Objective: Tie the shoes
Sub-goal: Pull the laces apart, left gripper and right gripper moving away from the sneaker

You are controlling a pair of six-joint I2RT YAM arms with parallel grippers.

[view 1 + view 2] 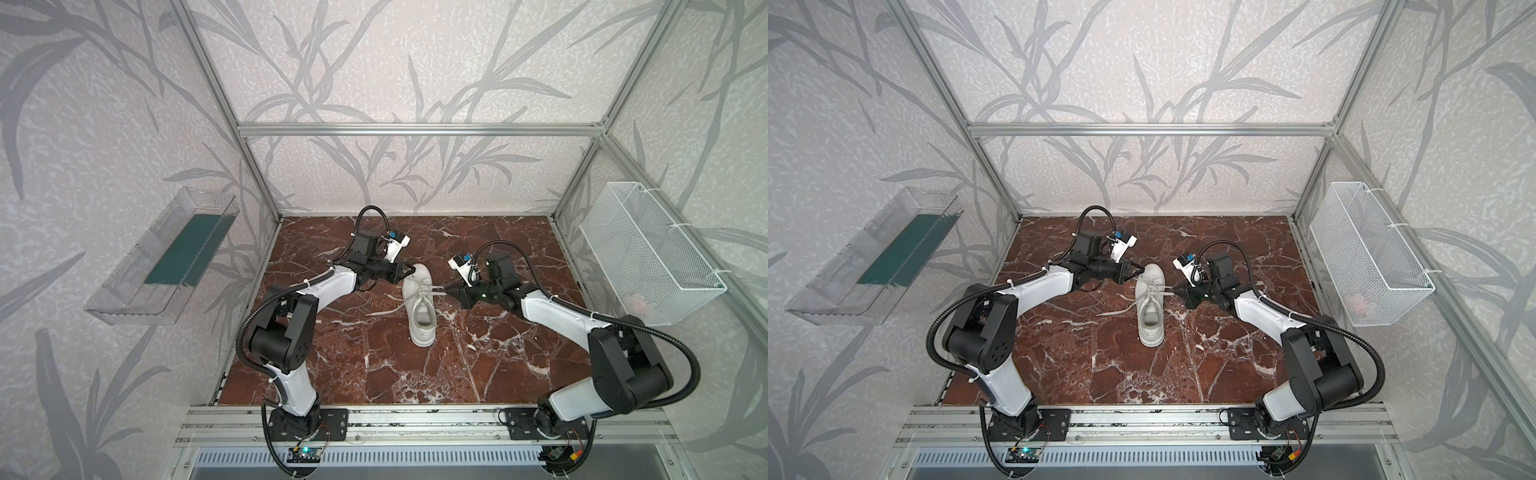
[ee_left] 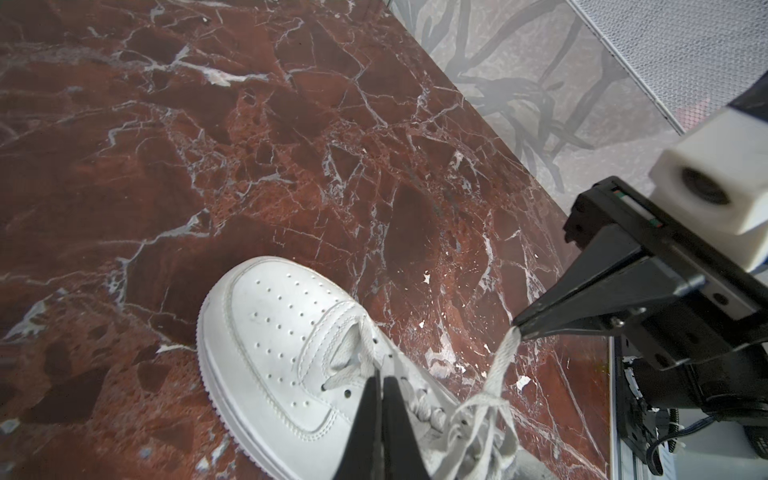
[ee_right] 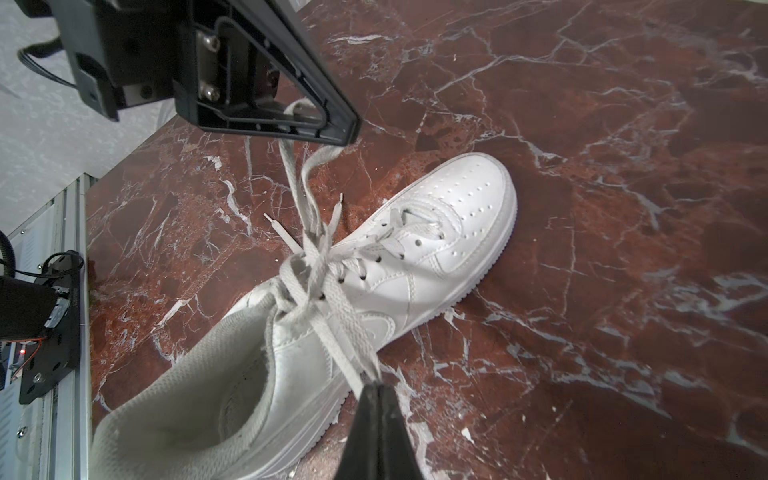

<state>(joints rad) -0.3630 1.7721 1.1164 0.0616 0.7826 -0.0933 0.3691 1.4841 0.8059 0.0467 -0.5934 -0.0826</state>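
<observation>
Table: red-brown marble.
Sneaker: white, mid-table, heel at 6 o'clock, toe at 12.
Laces: crossed over the tongue, two ends loose toward 9 o'clock.
Right gripper: at the sneaker's 3 o'clock, jaws pressed together, pinching a lace.
Left gripper: at its 10 o'clock, jaws closed on a lace loop.
Clear bin: wall at 9 o'clock, dark green sheet inside.
Wire basket: wall at 3 o'clock, something pale pink inside.
</observation>
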